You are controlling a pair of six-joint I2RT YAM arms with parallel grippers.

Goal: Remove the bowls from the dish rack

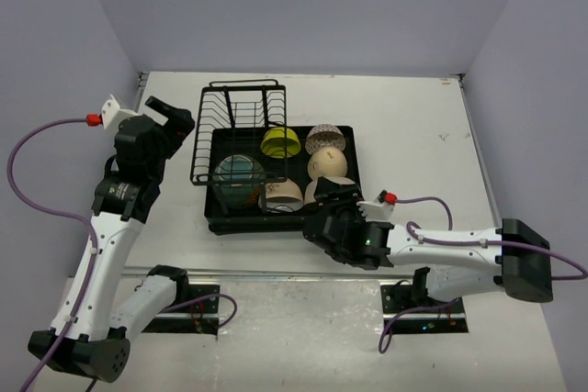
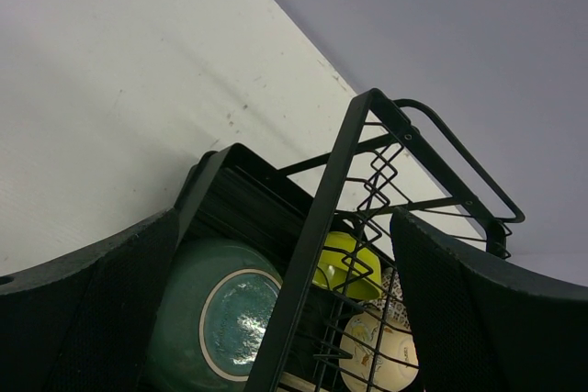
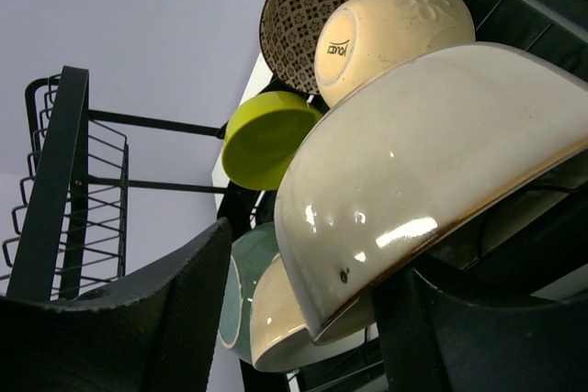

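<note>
Nothing unloaded yet: all six bowls [image 1: 327,163] seen inside dish rack [image 1: 248,226]. At near right corner, big beige bowl [image 3: 432,153] straddled by right gripper [image 3: 317,273], jaws apart, rim not yet clamped. Off rack's left side, left gripper [image 1: 173,121] wide open, empty.

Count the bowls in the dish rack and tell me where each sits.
6. Back row: yellow-green bowl, patterned bowl. Middle: teal bowl left, cream bowl right. Front: banded bowl, large beige bowl front-right. Others may be hidden.
</note>
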